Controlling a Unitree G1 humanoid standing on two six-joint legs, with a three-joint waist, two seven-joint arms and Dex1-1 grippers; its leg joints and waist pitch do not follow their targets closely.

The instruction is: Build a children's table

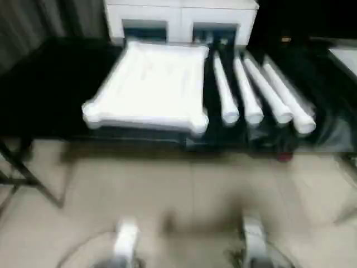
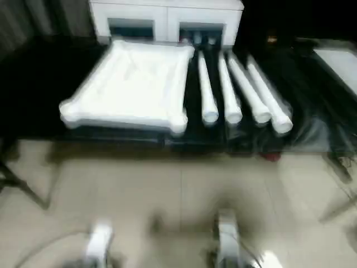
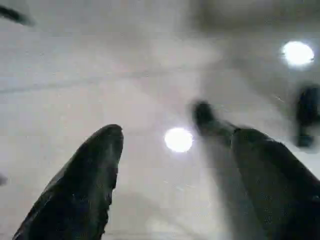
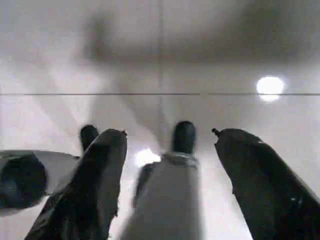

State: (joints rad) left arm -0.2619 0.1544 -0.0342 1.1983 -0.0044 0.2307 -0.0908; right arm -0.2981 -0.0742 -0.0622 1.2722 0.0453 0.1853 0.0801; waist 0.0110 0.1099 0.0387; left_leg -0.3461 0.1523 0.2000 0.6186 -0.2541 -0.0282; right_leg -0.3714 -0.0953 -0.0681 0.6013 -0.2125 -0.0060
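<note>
I see the tabletop (image 1: 149, 84) and four legs (image 1: 257, 92) near the black table's (image 1: 44, 89) front edge; bare floor (image 1: 184, 190) lies between us; my left gripper (image 3: 175, 150) and right gripper (image 4: 170, 150) both gape, holding nothing.

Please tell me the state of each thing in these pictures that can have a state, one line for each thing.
Tabletop: lying flat on the black work table, no legs fitted.
Four legs: lying loose side by side beside the tabletop, on the robot's right.
Cabinet: doors closed.
Left pincer: open, holding nothing, over the floor.
Right pincer: open, holding nothing, over the floor.
</note>
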